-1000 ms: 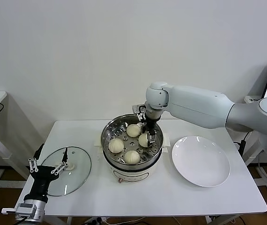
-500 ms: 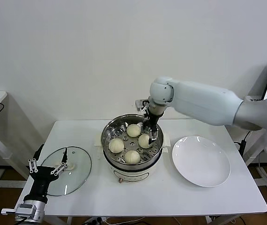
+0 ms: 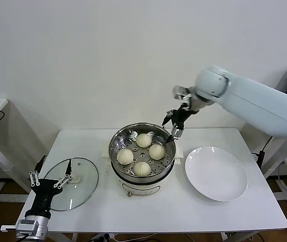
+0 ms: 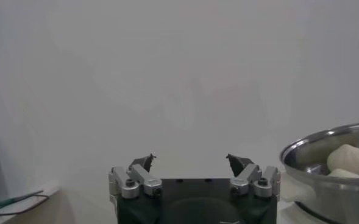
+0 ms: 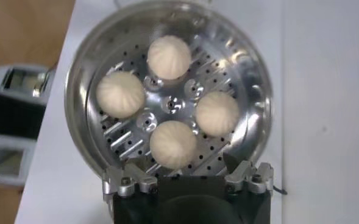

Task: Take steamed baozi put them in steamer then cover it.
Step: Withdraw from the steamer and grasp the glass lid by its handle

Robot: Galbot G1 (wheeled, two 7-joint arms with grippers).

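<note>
Baozi (image 3: 142, 154) fill steamer (image 3: 118, 160); right end effector (image 3: 172, 127) open above its rim.

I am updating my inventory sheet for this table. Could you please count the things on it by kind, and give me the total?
Buns, all inside the steamer: 4
Steamer: 1
Glass lid, lying flat on the table left of the steamer: 1
White plate, with nothing on it: 1
Total: 7
</note>
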